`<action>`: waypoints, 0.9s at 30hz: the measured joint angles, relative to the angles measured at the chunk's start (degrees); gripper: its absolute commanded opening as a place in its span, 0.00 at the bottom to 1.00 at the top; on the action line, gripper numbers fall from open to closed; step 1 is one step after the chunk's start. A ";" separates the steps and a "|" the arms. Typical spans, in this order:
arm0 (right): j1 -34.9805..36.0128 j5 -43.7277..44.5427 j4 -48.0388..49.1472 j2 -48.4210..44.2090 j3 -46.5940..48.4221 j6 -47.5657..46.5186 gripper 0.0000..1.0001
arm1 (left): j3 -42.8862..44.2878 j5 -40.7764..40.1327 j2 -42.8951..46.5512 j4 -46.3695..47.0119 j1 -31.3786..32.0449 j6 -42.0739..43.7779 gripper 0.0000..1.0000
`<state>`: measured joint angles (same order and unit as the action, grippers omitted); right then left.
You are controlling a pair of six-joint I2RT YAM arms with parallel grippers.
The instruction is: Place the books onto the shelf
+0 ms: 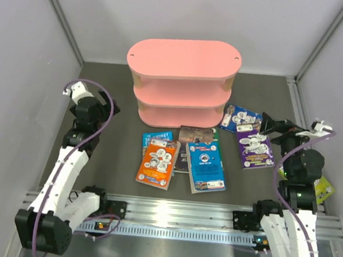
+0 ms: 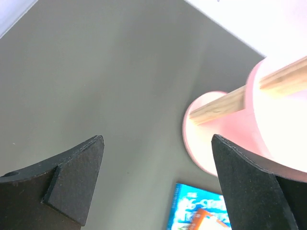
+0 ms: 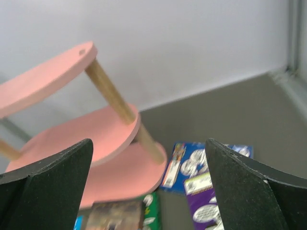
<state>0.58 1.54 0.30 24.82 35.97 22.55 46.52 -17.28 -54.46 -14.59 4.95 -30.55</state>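
Right gripper, jaws spread and empty, hovers right of the shelf, so it should dip to the purple book beside the shelf and pinch a free edge.

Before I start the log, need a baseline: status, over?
Left gripper open, empty. Right gripper same. Books flat on table, none on shelf. Nothing blocking.

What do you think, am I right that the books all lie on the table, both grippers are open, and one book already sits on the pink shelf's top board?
No. The top external view shows the top board of the pink shelf bare. The books do lie on the table, and the left gripper and right gripper are open.
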 measured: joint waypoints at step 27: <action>64.08 28.04 -47.91 23.54 10.14 24.87 1.00 | -10.91 15.39 8.44 -2.01 -0.04 -9.60 0.91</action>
<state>64.66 29.58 -47.62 48.36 46.11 47.42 35.62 -1.89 -46.02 -16.60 4.91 -40.14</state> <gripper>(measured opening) 0.996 0.916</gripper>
